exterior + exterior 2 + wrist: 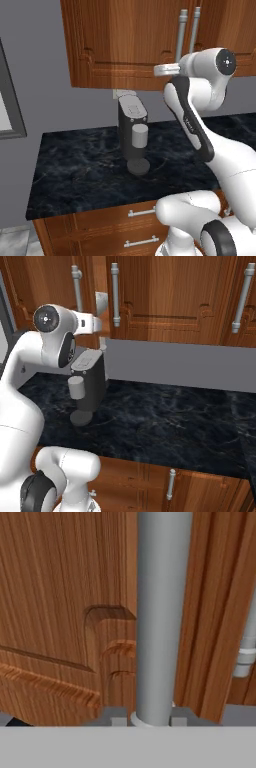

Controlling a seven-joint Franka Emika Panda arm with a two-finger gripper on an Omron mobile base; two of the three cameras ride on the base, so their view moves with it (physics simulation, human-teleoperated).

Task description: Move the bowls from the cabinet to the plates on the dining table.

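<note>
The gripper [141,721] is sitting at the cabinet [125,40], its two fingertips [113,718] flanking the left door's silver bar handle [162,612] — whether they are clamping it or slackening, I cannot tell. The left door is looking slightly open, and a bowl is partly visible inside. To do this well, the fingers should be gripping the bar squarely and pulling along the door's arc — away from the coffee machine [133,131] on the counter [75,170] below.

The white arm [200,115] reaches up to the cabinet [125,40] handles (left door ajar) above a dark coffee machine [132,132].
</note>
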